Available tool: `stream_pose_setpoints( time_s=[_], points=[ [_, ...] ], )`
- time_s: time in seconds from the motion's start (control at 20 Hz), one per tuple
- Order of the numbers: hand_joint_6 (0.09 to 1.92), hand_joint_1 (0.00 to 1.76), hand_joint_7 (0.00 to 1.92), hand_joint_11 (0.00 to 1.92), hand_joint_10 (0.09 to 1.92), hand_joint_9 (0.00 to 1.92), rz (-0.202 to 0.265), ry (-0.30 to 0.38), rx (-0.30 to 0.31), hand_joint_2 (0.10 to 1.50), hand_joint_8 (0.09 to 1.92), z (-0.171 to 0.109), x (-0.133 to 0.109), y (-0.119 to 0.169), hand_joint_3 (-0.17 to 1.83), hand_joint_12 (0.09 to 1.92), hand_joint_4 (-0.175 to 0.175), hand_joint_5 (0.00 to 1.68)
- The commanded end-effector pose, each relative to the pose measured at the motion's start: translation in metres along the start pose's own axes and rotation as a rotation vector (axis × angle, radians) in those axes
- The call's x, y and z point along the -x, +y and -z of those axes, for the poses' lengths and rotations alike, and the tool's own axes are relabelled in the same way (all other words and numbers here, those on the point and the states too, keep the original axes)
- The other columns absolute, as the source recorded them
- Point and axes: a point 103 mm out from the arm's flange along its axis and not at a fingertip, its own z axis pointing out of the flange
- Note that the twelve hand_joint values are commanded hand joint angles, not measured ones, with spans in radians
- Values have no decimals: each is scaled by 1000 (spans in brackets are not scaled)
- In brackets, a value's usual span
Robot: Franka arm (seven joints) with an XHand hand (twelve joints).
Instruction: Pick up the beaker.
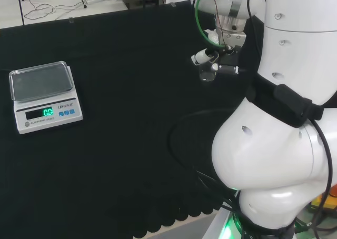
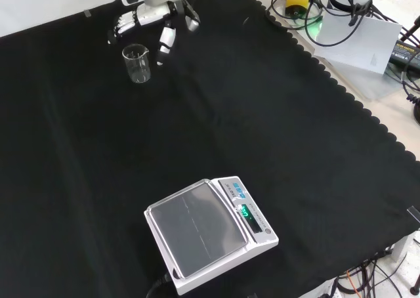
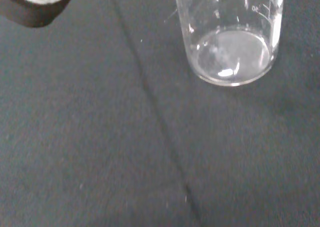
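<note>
The beaker [image 2: 136,63] is what I'm watching, though the scale [image 2: 210,234] is sitting largest at the front view's lower centre. The hand [image 2: 152,14] is hovering in the upper left, fingers [image 2: 165,43] spread, apart from the glass standing upright just below them.

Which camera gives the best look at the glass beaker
The front view: the whole beaker stands upright on the black cloth, clear of the hand above it. The wrist view shows its lower part close up. In the head view it is a faint shape below the fingers.
</note>
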Motion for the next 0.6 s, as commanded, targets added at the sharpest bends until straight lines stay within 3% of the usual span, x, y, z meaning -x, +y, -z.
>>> stream_pose_setpoints(
  time_s=[0.05, 0.6],
  points=[
    [87, 672, 0, 0, 817, 0, -25, 14, 16, 728, 556, 0, 11, 17, 212, 876, 53, 53],
    [87, 673, 0, 0, 806, 0, -41, 1, -52, 728, 547, -23, 20, 32, 209, 863, 55, 73]
  ],
)
